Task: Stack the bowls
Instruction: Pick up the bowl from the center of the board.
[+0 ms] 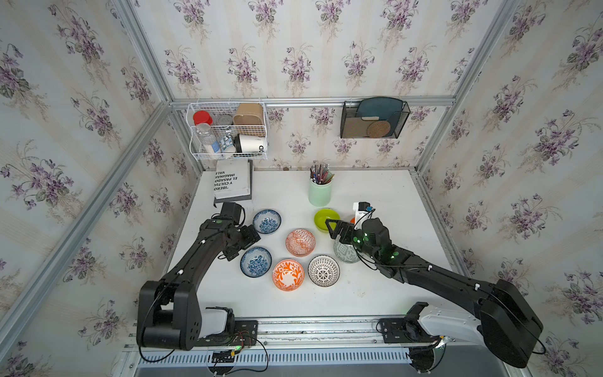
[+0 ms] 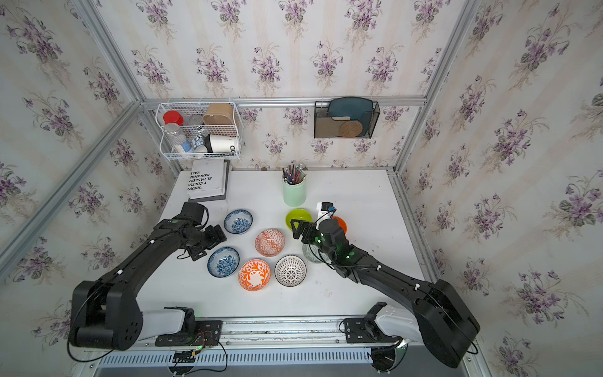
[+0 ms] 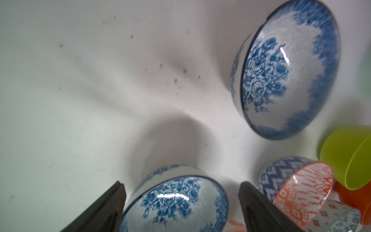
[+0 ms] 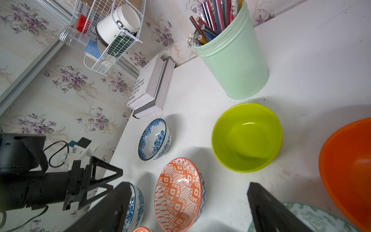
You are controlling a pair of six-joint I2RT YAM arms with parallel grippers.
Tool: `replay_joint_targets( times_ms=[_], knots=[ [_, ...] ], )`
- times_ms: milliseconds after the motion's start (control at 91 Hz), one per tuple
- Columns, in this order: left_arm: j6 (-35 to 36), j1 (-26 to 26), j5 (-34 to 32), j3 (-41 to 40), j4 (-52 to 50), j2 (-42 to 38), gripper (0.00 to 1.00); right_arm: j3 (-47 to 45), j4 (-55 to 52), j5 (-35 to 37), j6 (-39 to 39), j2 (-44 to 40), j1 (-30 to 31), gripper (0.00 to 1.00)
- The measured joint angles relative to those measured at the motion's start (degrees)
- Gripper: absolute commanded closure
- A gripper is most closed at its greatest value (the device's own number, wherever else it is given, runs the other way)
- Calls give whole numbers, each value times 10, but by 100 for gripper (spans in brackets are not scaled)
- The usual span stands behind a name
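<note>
Left gripper [image 3: 181, 183], fingers spread wide and empty, hangs between the far blue floral bowl [image 1: 267, 221] and the near blue floral bowl [image 1: 256, 261]; our right gripper [image 4: 188, 184] (likewise spread, holding nothing) hangs near the lime green bowl [image 1: 326, 218] and the grey-green bowl [image 1: 342, 256], and every bowl we see sits singly on the white table [image 1: 375, 202]

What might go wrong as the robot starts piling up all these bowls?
1. Crowding: the right fingers hang open among the lime bowl, the orange bowl and the grey-green bowl, so reaching for one might bump a neighbour.
2. The pen cup stands just behind the lime bowl and could get tipped.
3. The blue bowl nearest the open left fingers looks glossy and might slip.
</note>
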Motion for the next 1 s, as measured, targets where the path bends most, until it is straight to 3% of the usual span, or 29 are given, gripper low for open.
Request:
replay_joint_targets(
  times_ms=[220,582,769,1000],
  knots=[
    [-9,0,0,-63,-38,-96,17,-5,2,-6,1,-2,0,3],
    [-13,0,14,-125,-42,-115,31,-13,12,-6,5,-9,0,0],
    [-12,0,16,-126,-25,-90,56,-13,14,-8,7,-7,0,0],
    [-10,0,15,-126,-15,-81,79,-13,14,-8,11,-4,0,0]
  ],
)
